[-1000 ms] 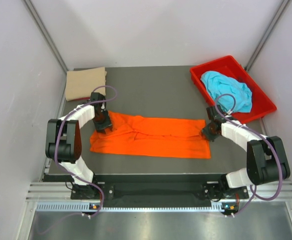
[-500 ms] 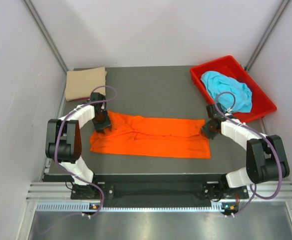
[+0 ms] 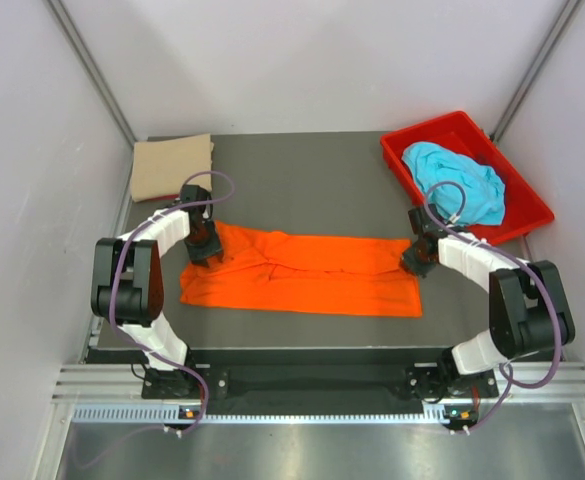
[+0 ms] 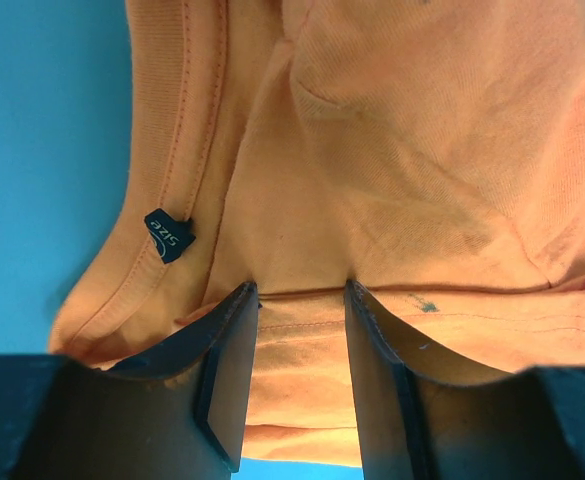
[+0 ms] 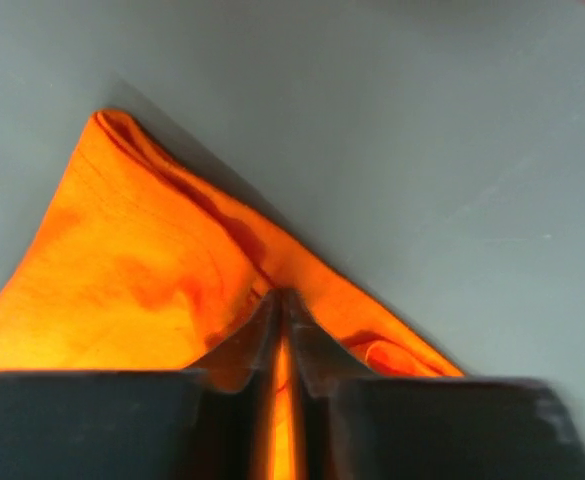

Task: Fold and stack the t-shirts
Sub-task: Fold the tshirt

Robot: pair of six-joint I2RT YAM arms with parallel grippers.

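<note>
Top view: tips of the left pincer (image 3: 206, 250) and right pincer (image 3: 418, 262) are hidden under their own wrist housings, so contact with the orange t-shirt (image 3: 302, 272) is unreadable there.
Left wrist view: the shirt runs off the top and right edges, beyond the pincer. On the label (image 4: 168, 235) left of the fingers, print other than "size" is too small to read.
Right wrist view: the pincer body hides the cloth beneath it. Only a thin orange sliver shows between the fingers.

Right gripper (image 5: 282, 305) tight on orange t-shirt (image 5: 122, 260)
</note>
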